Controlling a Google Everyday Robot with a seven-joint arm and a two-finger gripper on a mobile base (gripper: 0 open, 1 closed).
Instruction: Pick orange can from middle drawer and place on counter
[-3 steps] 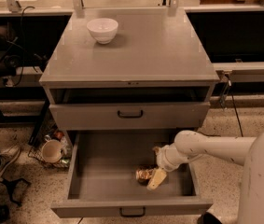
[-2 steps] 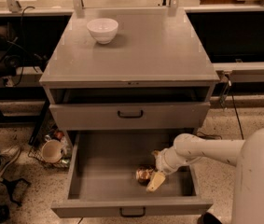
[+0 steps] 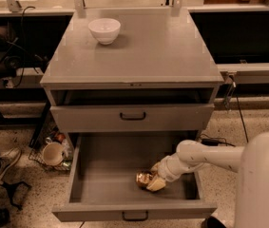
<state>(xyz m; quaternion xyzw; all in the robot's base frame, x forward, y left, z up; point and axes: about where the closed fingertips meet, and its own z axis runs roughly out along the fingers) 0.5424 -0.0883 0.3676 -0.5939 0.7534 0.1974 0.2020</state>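
The gripper (image 3: 154, 182) is low inside the middle drawer (image 3: 100, 175), toward its near right part, with its pale tip pressed up against the orange can (image 3: 143, 178). Whether it is clamped on the can or only resting against it, I cannot tell; the two run together from this angle. The can is on the drawer floor just left of the gripper. Its shiny gold side catches the light, and it seems to be lying over rather than standing.

The white arm (image 3: 205, 156) comes in from the right, crosses over the drawer's right wall and slopes down to the gripper. The robot's rounded white body (image 3: 262, 184) fills the near right corner.

The middle drawer stands wide open, and its front panel, with a dark bar handle (image 3: 135, 216), is nearest the camera. Apart from the can and the gripper, its grey floor is bare. Above it is the upper drawer front (image 3: 132, 117), which has a handle of its own, with a dark gap between it and the top.

The counter (image 3: 143, 51) spreads broad and grey above that. A white bowl (image 3: 104, 30) sits upright at its far left.

On the floor to the left of the cabinet, a mug (image 3: 53, 153) lies in a wire basket. Farther left, a shoe (image 3: 8, 158) shows at the edge.
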